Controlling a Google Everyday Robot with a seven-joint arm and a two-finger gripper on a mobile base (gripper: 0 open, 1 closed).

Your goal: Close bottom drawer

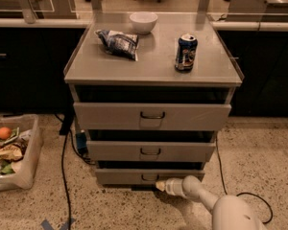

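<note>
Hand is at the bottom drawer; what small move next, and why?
Probably a short push straight in: the hand sits at the bottom drawer front, right of its handle, and a dark gap above suggests it isn't fully closed.

White arm [207,201] extends leftward, hand [160,186] low at bottom centre.
</note>
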